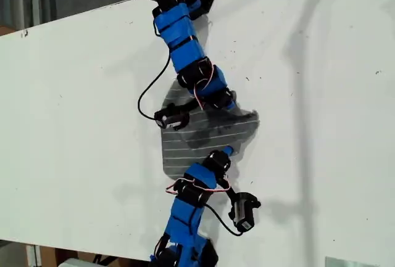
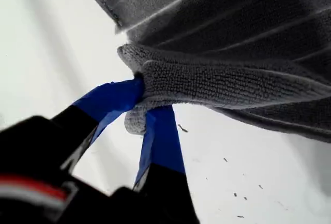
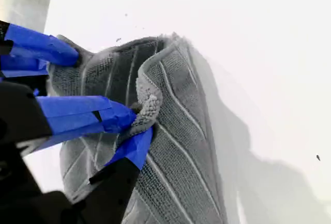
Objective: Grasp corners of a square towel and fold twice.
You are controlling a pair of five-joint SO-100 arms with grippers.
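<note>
Reading the exterior view left to right: the flat white table is bare on that view's left. Then comes the grey, roughly square soft cloth towel with thin whitish stripes, near the middle of the table between the two blue arms. Its left part lies flat, and its right edge is bunched and raised a bit where both grippers meet it. I honestly can't match which arm is which from that view.

In the first wrist view, my first gripper is clamped tight on one of the corners; the rounded grey tip pokes out past the blue-taped fingers and the cloth sags away from the pinch. In the second wrist view, my second gripper is pinched shut on a rolled bit of hem; whether that's a true corner I can't tell. The other gripper's blue finger sits just beside it, on the same cloth.

Handling-wise I'd call the towel light, floppy and grippy, with a terry-looking weave; it won't slip easily, but it has no stiffness at all, so it'll droop and fold wherever it isn't held. The best hold is probably right at the corner tips on the thicker hem, both layers inside the pinch; grab mid-edge and it just bunches like it's doing now.
</note>
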